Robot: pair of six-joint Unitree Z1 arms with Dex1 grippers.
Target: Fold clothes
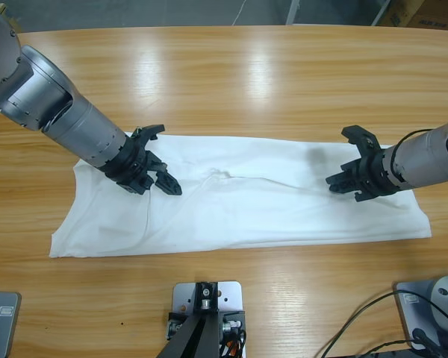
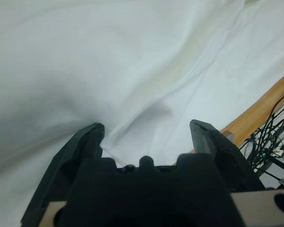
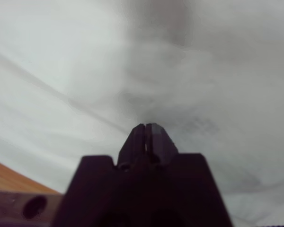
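While the T-shirt (image 1: 239, 205) lies spread in a long band across the table (image 1: 231, 82), the left pincer (image 2: 146, 130) stands wide over its cloth and the right pincer (image 3: 146, 130) is closed against it. Lifting unevenly could drag the fabric into a bunch.

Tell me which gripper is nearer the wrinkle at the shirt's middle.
Left. The left gripper sits just beside the wrinkle; the right gripper is farther off, near the shirt's other end.
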